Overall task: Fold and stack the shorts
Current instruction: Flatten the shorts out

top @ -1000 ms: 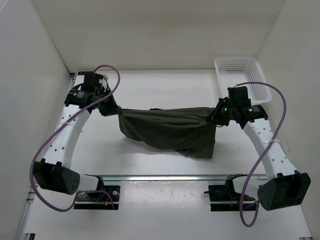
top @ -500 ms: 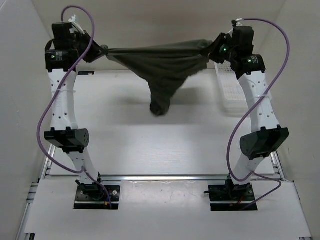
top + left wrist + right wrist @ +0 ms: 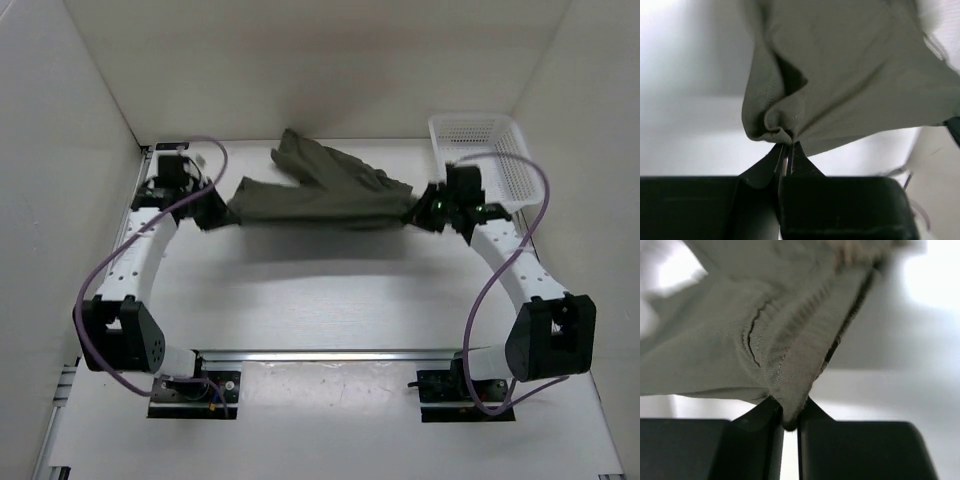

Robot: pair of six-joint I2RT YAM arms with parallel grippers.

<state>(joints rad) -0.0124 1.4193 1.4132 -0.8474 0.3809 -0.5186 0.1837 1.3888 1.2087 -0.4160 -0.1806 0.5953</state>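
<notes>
**Shorts strung between both arms, low over the far counter**

From where I stand, the shorts hang like a short washing line between the two arms, near the back of the counter. The left claw pinches one end and the right claw the other. Both wrist cameras show the same thing: the fingers are nearly closed, with a bunched corner of olive cloth squeezed between them. On the right side a ribbed hem edge shows in the grip.

The cloth between them is pulled fairly taut, but it is not flat. A loose lobe is thrown back toward the rear wall, rumpled and partly doubled over itself. I cannot tell how much of the band touches the counter. The white basket sits just beyond the right claw, apart from the cloth.

My guess is that this is the spreading step — getting the garment laid out before any real fold is made. Neither the fold nor the stack looks done. The next move seems to call for both arms to work together, keeping an even tension and lowering the cloth so that the stray lobe drags out smooth. Letting go now would likely leave a crumpled heap — and the right arm has little room beside that basket.
</notes>
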